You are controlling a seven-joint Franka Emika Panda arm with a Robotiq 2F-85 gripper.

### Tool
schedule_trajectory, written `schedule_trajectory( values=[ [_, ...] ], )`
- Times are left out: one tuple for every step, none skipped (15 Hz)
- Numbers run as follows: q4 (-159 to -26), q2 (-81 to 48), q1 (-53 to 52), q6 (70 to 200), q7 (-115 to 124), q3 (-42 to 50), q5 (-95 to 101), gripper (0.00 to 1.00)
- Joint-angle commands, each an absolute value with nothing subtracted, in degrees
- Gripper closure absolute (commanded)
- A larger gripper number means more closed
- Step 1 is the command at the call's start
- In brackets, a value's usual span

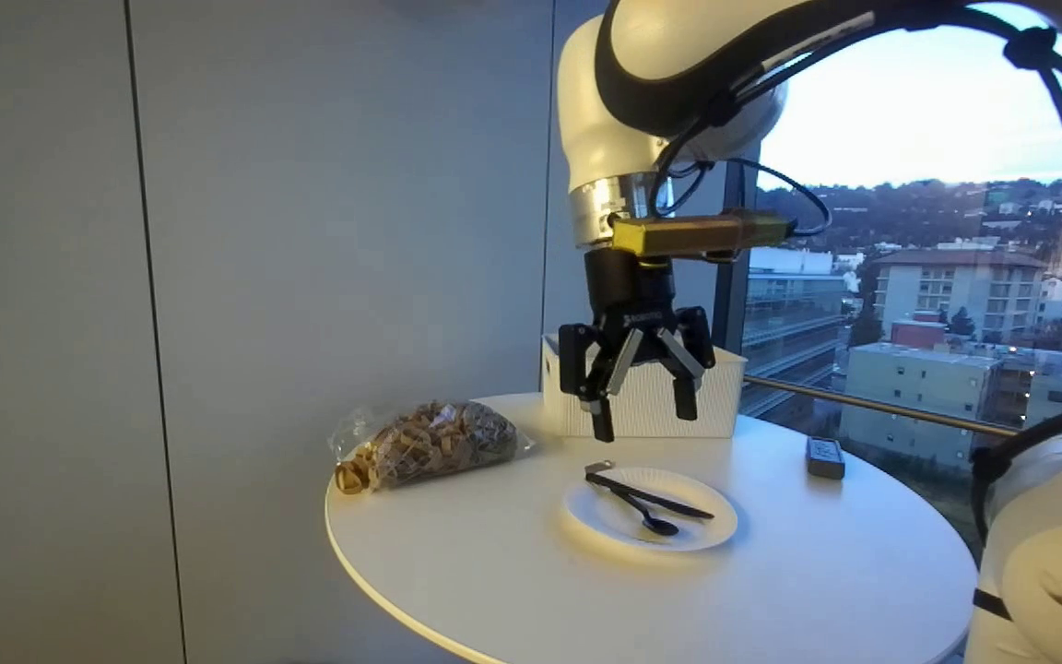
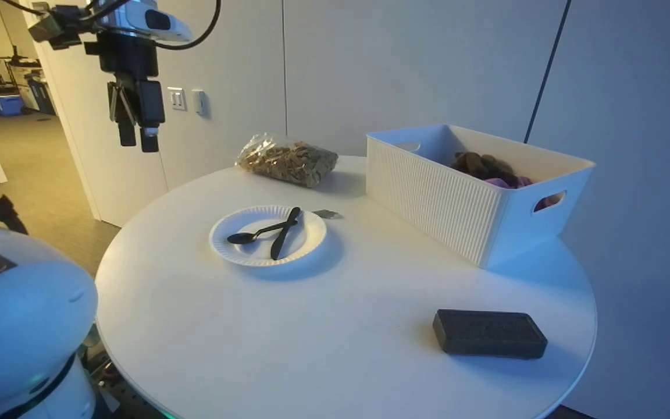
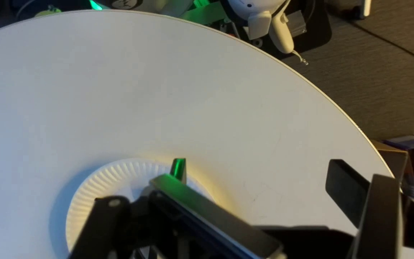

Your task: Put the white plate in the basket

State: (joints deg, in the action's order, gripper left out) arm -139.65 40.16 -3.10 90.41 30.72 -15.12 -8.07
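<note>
In an exterior view, gripper (image 1: 644,417) hangs above the round table (image 1: 457,572), jaws spread, nothing between; white plate (image 1: 600,516) lies in from the edge, black spoon (image 1: 659,527) and knife (image 1: 678,507) on it. In an exterior view, basket (image 2: 428,186) stands at the table's edge near the wall (image 2: 335,75), apart from plate. Wrist view: fluted rim (image 3: 117,171) shows, part hidden by gripper. Looks like paper, so probably light, bendy; pinch the bare rim, keep it level or cutlery may slide.
</note>
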Motion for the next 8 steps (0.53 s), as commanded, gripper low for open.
schedule_trajectory(
  values=[
    [-149.18, 48.82, -1.44, 95.61, 31.52, -11.1, -13.31, 0.0],
    [-151.18, 49.95, -0.58, 96.94, 31.48, -10.44, -13.77, 0.0],
    [-153.61, 51.02, 0.67, 99.21, 31.5, -9.73, -13.96, 0.0],
    [-155.65, 51.85, 1.85, 101.25, 31.59, -9.25, -13.82, 0.0],
    [-157.88, 52.66, 3.34, 104.29, 31.93, -8.79, -13.5, 0.0],
    [-159.84, 53.49, 4.61, 107.01, 32.11, -8.47, -13.0, 0.0],
    [-161.86, 54.29, 5.63, 110.07, 32.3, -8.26, -12.99, 0.0],
    [-157.87, 51.58, 6.75, 110.36, 33.03, -7.91, -13.18, 0.0]
  ],
)
